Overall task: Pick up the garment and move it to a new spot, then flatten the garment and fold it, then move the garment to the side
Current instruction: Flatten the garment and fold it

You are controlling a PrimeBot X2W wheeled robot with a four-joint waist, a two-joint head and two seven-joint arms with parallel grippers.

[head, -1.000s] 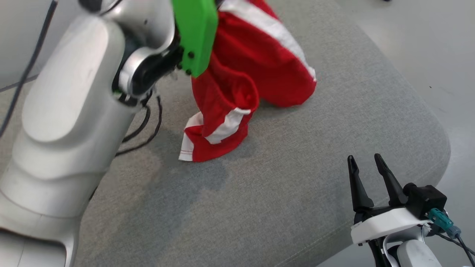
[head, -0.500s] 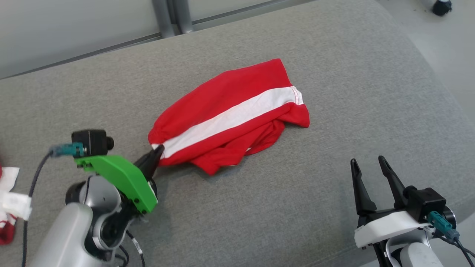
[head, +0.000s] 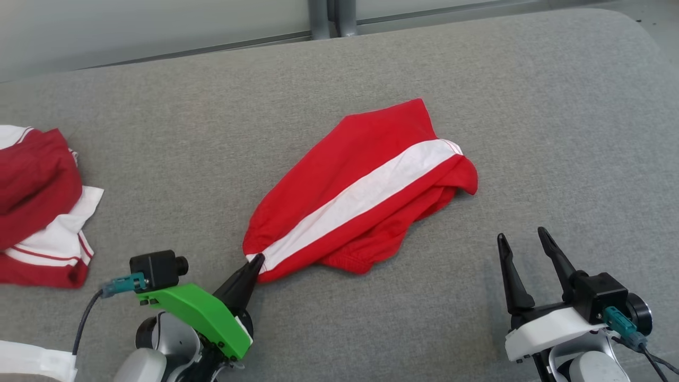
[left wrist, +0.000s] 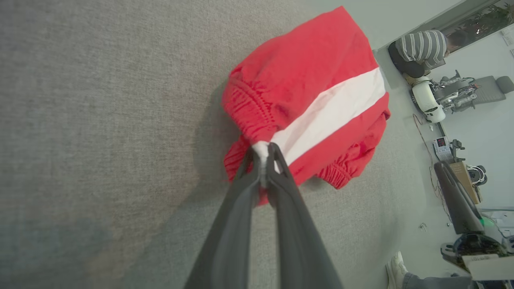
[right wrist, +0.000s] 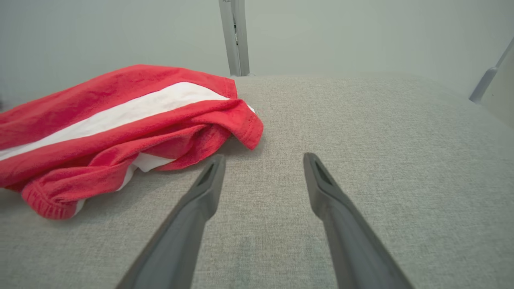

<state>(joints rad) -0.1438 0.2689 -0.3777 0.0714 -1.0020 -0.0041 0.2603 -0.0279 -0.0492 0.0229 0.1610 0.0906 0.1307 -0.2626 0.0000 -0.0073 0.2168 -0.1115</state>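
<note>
The garment is a pair of red shorts with a white side stripe, lying bunched in the middle of the grey cushioned surface. My left gripper is shut on its near-left waistband corner. The left wrist view shows the fingers pinching the white stripe end of the garment at the left gripper. My right gripper stands open at the lower right, apart from the cloth. In the right wrist view the right gripper has bare cushion between its fingers, with the garment to the left.
Other red-and-white clothes lie at the cushion's left edge. A wall and a metal post stand behind the cushion. In the left wrist view a person in a striped top, a shoe and equipment are on the floor beyond.
The garment, hanging high from my left gripper a second ago, now lies on the cushion with that gripper low and still shut on it. The head camera has shifted. The right gripper stayed open.
</note>
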